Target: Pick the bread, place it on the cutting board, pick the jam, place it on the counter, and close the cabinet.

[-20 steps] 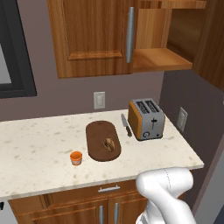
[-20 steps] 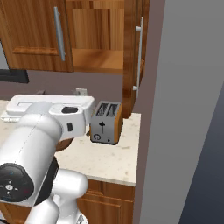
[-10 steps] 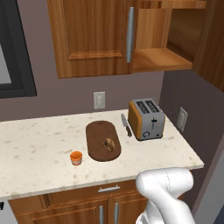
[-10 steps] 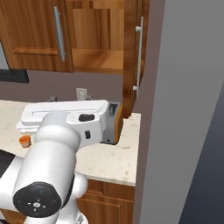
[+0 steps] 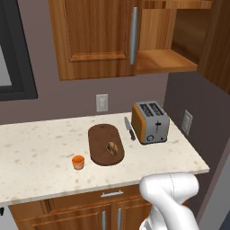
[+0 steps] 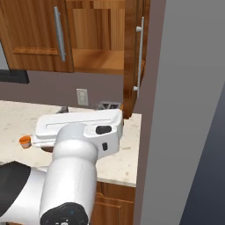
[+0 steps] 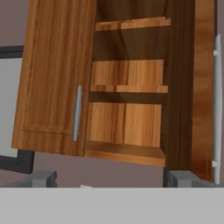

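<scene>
Speckled counter (image 5: 40, 152) carries cutting board (image 5: 106, 144) with bread (image 5: 112, 148) on it, jam (image 5: 78, 161) just beside. Cabinet (image 7: 57, 78) right door (image 7: 205, 87) stands ajar. Gripper (image 7: 109, 178) spread wide, empty. Best approach: push door's outer face, follow hinge arc.

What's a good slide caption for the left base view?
Bread on the cutting board, jam on the counter, right cabinet door open.

We see a mauve wall (image 5: 58, 101) with a white outlet (image 5: 102, 103) at twelve o'clock, a dark window frame (image 5: 18, 67) at ten.
</scene>
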